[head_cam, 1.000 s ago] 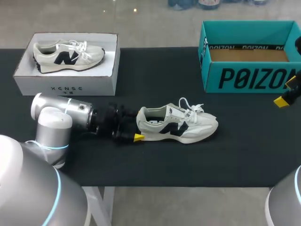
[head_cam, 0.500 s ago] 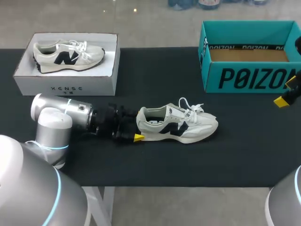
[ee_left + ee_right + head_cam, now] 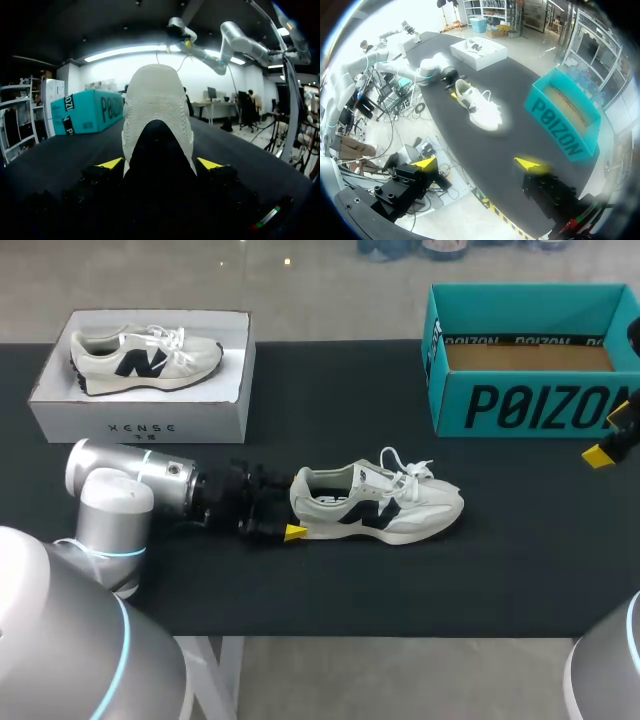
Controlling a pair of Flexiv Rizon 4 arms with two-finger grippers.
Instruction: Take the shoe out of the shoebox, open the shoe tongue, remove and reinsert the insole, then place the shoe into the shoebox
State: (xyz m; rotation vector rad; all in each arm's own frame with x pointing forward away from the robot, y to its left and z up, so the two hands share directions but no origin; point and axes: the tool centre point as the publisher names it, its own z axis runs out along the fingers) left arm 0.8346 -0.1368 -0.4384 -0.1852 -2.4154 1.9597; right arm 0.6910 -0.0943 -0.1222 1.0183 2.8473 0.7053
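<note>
We are handling the shoe [image 3: 385, 505], now out of the shoebox [image 3: 530, 405].
The shoebox is standing empty, the shoe lying on the table [image 3: 520, 560] well left of it; tongue, insole and return seem left to do. Our left gripper [image 3: 159, 162] is pinching its heel, widely spread; our right gripper [image 3: 476, 162], by the shoebox, is gaping wide, empty.

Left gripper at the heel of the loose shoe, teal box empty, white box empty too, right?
No. Head view: the white box holds a second shoe. The left gripper is at the heel of the loose shoe and the teal box is empty.
</note>
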